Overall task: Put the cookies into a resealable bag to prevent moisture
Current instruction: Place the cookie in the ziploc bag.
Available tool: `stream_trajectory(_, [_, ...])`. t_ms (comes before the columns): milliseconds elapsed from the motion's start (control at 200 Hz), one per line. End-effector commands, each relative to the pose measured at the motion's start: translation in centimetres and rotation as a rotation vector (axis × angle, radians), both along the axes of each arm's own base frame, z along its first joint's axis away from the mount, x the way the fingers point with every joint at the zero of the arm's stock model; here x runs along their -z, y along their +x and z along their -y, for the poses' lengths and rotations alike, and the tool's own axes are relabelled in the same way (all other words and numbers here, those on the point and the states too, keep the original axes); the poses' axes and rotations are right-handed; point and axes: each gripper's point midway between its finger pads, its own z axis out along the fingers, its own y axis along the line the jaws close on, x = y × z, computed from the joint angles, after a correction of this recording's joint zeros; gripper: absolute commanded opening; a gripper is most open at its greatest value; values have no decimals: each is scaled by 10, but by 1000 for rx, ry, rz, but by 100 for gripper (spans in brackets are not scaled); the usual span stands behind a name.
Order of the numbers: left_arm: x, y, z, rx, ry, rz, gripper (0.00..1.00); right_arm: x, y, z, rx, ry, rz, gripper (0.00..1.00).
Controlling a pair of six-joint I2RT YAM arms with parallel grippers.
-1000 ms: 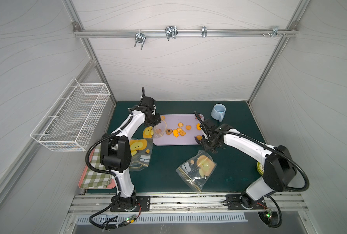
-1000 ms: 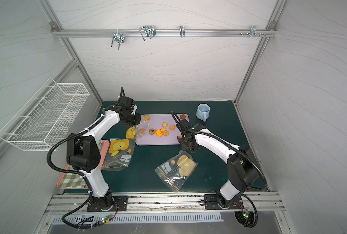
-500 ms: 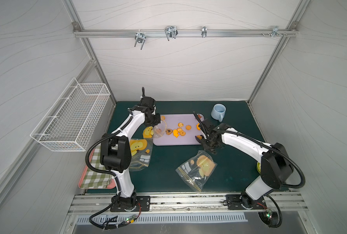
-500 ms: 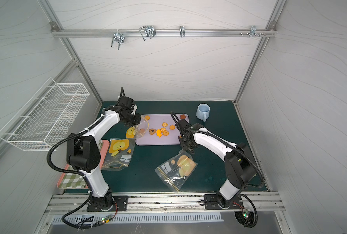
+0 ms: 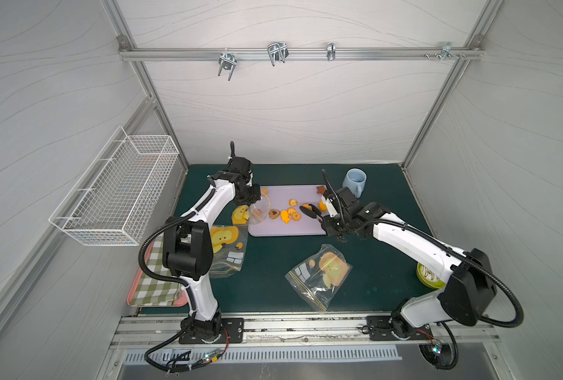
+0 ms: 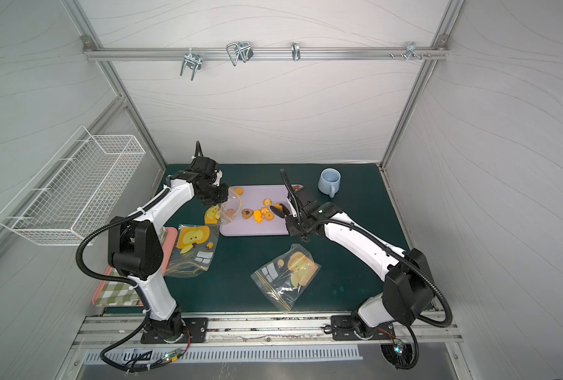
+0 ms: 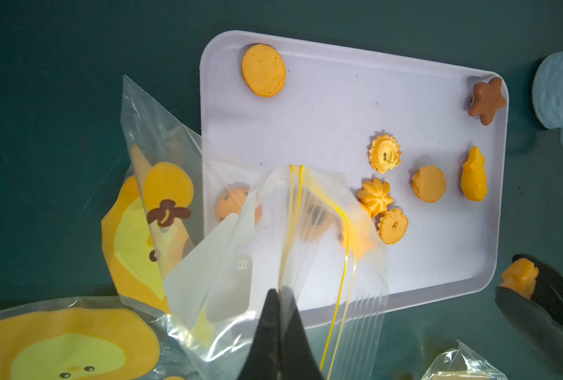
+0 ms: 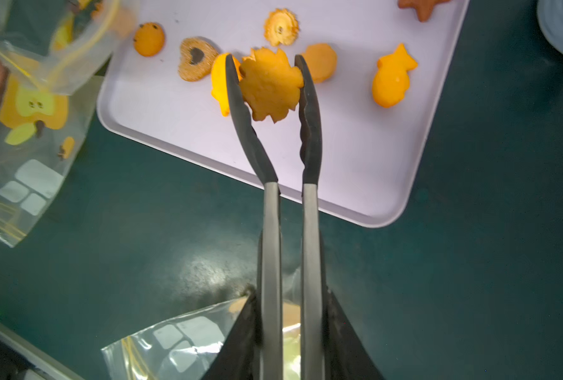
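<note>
1. Since a second ago, the right arm has been carried further over the tray (image 8: 356, 171) and the tongs (image 8: 310, 148) have been squeezed narrower. The left arm is unchanged.
2. The right gripper (image 8: 288, 329) is clamped on the tongs' handles. The tongs' tips pinch a flower-shaped cookie (image 8: 270, 87) by two opposite edges, and it appears lifted clear of the tray.
3. The left gripper (image 7: 278, 316) is pressed together on one lip of the resealable bag (image 7: 306, 237). The bag's mouth is held up over the tray end away from the mug (image 5: 354, 182).
4. The remaining cookies (image 5: 295, 215) lie loose on the tray. Whether any is already inside the bag cannot be told through the film.
5. The flower-shaped cookie is held only along its scalloped rim. During the carry it could pivot or slip out and be dropped onto the mat (image 8: 471, 263) or onto the other cookies.
6. If the squeeze is increased further, the thin biscuit could be cracked.
7. Only one lip of the bag is gripped and the film sags, so the opening is judged narrow. The tongs' tips could be caught on the yellow zip strip, or the bag could be pushed aside and the cookie released outside it.
8. An orange cookie (image 8: 219, 85) sits on the tray below the raised tongs and could be knocked if the tongs are lowered.
</note>
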Motion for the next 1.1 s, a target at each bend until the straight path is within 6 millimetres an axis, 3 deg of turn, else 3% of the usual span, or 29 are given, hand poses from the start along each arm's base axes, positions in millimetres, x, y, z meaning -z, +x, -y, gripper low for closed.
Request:
stream_trajectory(0, [-8, 5, 0, -2, -14, 22, 0, -36, 7, -48, -102, 157, 62, 31])
stream_trajectory(220, [-8, 4, 1, 2, -21, 22, 0, -51, 8, -98, -202, 214, 50, 30])
stream_trajectory(440, [-9, 4, 2, 5, -30, 22, 0, -35, 9, -128, -241, 192, -2, 30])
stream_trajectory(580, [-10, 4, 3, 6, -33, 25, 0, -23, 15, -133, -234, 179, -19, 31])
stream_trajectory(680, [-11, 4, 3, 7, -34, 26, 0, -20, 16, -135, -232, 170, -32, 37])
stream_trajectory(850, [-11, 3, 3, 6, -32, 26, 0, -25, 15, -134, -234, 186, -23, 47])
stream_trajectory(1090, [-10, 3, 2, 5, -27, 23, 0, -34, 12, -130, -230, 198, -6, 48])
